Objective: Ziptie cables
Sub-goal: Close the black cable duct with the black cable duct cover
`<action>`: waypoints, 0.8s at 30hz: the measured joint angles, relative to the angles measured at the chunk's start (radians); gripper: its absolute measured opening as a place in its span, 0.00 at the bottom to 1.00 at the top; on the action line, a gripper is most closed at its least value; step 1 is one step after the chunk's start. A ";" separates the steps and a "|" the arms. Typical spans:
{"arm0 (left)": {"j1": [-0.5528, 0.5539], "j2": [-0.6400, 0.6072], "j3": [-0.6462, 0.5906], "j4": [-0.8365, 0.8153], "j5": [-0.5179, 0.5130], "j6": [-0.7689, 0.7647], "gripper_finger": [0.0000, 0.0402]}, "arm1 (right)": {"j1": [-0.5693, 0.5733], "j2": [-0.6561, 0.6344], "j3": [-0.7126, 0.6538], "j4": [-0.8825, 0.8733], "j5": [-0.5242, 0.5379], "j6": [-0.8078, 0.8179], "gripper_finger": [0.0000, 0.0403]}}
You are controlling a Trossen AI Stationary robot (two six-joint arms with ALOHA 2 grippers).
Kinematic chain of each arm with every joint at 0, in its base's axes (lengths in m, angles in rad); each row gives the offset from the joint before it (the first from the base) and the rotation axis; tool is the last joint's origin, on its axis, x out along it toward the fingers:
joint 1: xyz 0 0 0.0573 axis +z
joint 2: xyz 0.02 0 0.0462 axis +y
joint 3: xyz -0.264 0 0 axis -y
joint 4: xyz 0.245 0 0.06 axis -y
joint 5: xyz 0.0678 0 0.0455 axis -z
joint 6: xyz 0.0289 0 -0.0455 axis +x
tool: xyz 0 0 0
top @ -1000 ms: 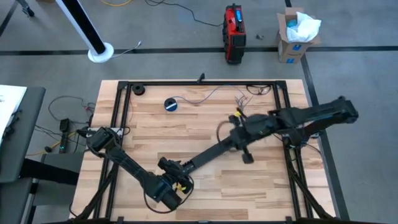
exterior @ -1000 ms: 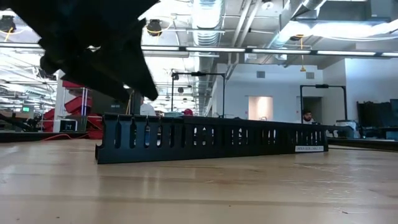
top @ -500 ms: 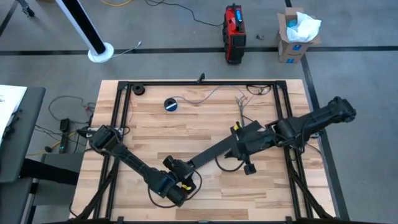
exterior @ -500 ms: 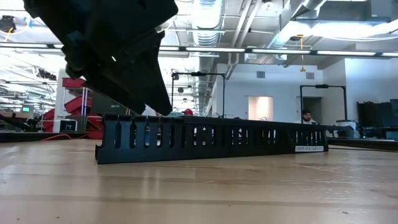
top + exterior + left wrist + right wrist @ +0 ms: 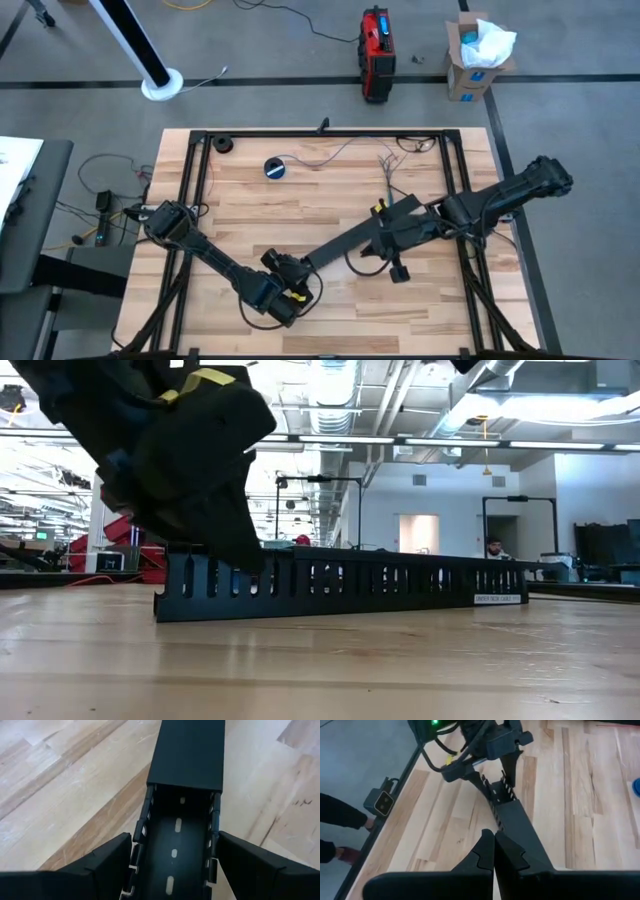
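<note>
The cables [image 5: 345,152] lie loose near the table's far edge in the high view, thin wires trailing from beside the tape roll [image 5: 275,167] toward the far right corner, well apart from both grippers. Same view: a long black slotted duct [image 5: 345,243] runs diagonally across the wooden table [image 5: 250,205]; the left gripper [image 5: 290,275] sits at its near-left end, the right gripper [image 5: 385,243] is on the duct's right part, w/ a dark cable loop just beside it. Low view: the duct [image 5: 340,585] lies flat on its base across the table, slots showing, and a dark gripper body w/ yellow wiring (the left arm's, going by the high view) hangs over its left end. Left wrist view: the left gripper [image 5: 172,862] has its fingers [image 5: 100,865] closed against the walls, one each side of the duct's open channel [image 5: 175,850], gripping it; a lid [image 5: 187,750] covers the duct farther on. Right wrist view: the right gripper [image 5: 494,851] has its fingers [image 5: 480,855] pressed together, tips touching over the duct's lid [image 5: 520,827]; whether they pinch anything I can't tell. The left gripper [image 5: 502,757] shows beyond, straddling the open channel end.
</note>
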 joint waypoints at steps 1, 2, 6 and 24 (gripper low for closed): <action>0.000 0.000 -0.001 0.002 -0.008 -0.001 0.69 | 0.000 0.000 0.000 0.000 0.000 0.000 0.00; 0.000 0.000 -0.002 0.005 -0.022 -0.001 0.69 | -0.001 0.000 0.000 0.001 0.000 0.000 0.00; 0.009 0.000 -0.003 0.009 -0.054 0.003 0.69 | -0.001 0.000 0.000 0.007 0.000 0.000 0.00; 0.033 0.000 -0.148 0.246 -0.106 -0.031 0.69 | -0.003 0.087 0.000 0.056 0.003 0.004 0.00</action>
